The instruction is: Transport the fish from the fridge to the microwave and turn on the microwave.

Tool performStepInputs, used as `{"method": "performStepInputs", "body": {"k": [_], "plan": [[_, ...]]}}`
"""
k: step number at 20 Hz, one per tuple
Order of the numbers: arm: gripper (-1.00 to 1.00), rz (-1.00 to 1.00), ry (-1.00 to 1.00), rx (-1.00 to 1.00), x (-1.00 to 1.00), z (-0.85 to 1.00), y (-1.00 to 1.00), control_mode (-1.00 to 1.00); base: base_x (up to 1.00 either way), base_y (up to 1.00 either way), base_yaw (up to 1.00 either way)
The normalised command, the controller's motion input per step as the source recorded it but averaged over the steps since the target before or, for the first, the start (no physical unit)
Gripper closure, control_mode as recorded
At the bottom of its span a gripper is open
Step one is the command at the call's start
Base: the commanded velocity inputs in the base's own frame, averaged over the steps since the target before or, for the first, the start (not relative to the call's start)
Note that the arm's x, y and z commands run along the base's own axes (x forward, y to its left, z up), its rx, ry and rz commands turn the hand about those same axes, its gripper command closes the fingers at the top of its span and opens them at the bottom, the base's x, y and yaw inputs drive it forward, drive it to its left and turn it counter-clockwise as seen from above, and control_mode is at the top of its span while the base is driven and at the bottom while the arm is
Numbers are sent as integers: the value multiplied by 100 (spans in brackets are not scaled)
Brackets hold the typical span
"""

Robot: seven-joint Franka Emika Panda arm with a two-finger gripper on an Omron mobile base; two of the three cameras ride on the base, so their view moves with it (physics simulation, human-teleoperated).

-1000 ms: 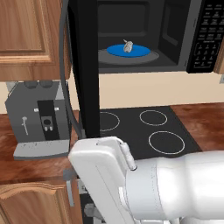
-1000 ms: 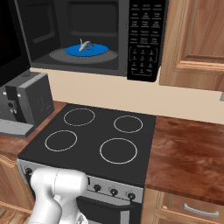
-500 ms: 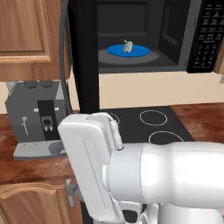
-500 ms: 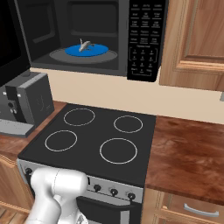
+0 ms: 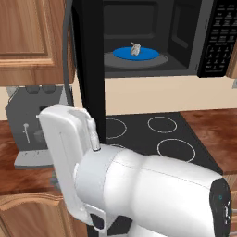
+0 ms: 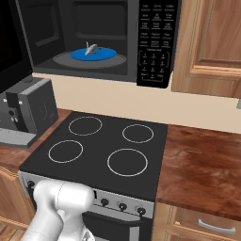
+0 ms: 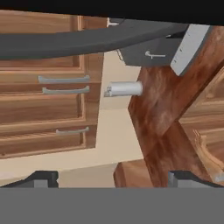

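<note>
Fish (image 5: 135,49) resting on the blue round plate (image 5: 124,54) inside the microwave (image 6: 155,70), whose door (image 5: 88,69) stands swung open to the left; keypad (image 6: 157,37) at the right of the cavity. Below lies a black stove top (image 6: 101,146) with four ring burners, flanked by wooden table (image 6: 202,164) and a grey coffee machine (image 6: 26,110). Claw (image 7: 113,178) spread wide and holding nothing, its dark fingertips (image 7: 41,178) apart, facing wooden drawers (image 7: 48,109) with grey handles.
</note>
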Motion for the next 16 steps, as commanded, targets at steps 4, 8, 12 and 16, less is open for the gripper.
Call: {"method": "performStepInputs", "body": {"k": [4, 8, 12, 16], "plan": [[-100, -30, -4, 0, 38, 8, 17, -100, 0, 0, 0], [-100, -28, 0, 0, 40, 12, 3, -100, 0, 0, 0], [-100, -23, 0, 0, 44, 11, 0, -100, 0, 0, 0], [-100, -23, 2, 0, 42, 6, -2, -100, 0, 0, 0]]}}
